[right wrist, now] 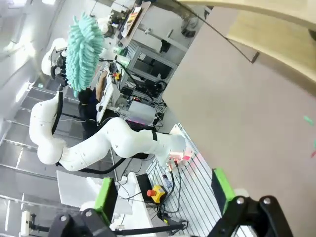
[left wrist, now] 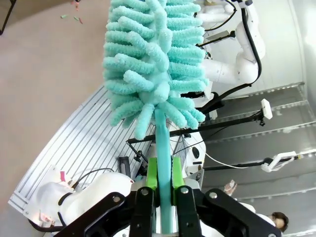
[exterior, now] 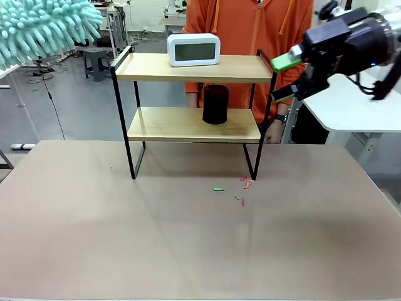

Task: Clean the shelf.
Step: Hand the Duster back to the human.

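Observation:
The shelf (exterior: 188,68) stands at the far middle of the beige table, with a white digital clock (exterior: 193,49) on its top board and a black cup (exterior: 215,104) on the lower one. A fluffy teal duster (exterior: 44,25) hangs high at the far left. My left gripper (left wrist: 164,183) is shut on the duster's handle, the duster head (left wrist: 155,64) rising above it. My right gripper (exterior: 287,76) hovers open and empty beside the shelf's right end at top-board height. In the right wrist view its green pads (right wrist: 105,195) stand wide apart, with the shelf's boards (right wrist: 261,24) at the top right.
Small green and red scraps (exterior: 238,188) lie on the table (exterior: 188,251) in front of the shelf's right front leg. A person in an orange hoodie (exterior: 250,25) stands close behind the shelf, a hand (exterior: 274,128) near its right legs. A white table (exterior: 351,106) stands at the right.

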